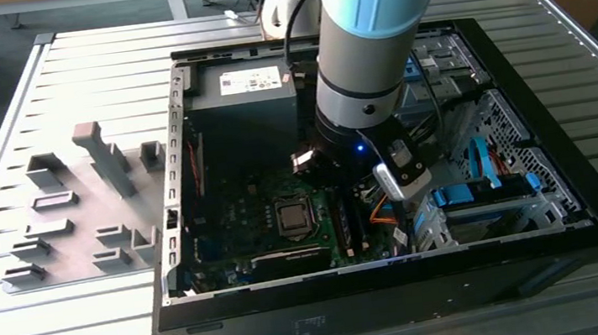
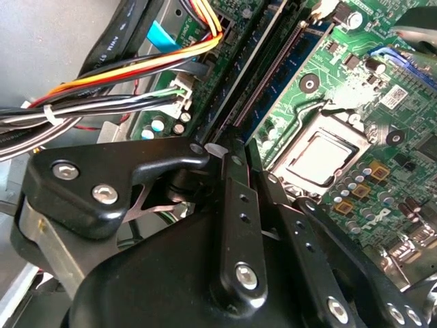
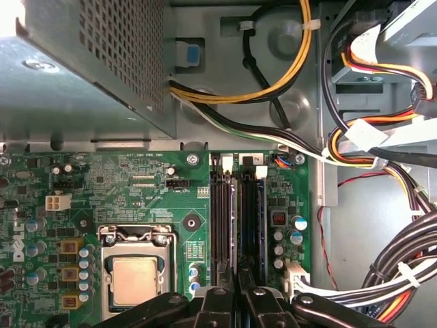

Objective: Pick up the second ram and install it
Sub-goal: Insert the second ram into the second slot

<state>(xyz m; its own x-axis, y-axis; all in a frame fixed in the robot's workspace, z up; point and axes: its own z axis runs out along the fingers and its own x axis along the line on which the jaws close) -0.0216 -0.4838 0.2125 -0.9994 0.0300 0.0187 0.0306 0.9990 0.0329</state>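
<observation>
Black gripper point(image 3: 239, 290), narrowed to a slit, hangs over two memory slots point(image 3: 222, 225) beside one CPU socket point(image 3: 135, 277).

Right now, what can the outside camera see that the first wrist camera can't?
Exterior view alone: the table, grey fixture blocks, the arm and the whole case. First wrist view alone: a yellow cable bundle near the power supply, white slot clips and the gripper over the memory slots. Both: the CPU socket, green motherboard and memory slots.
</observation>
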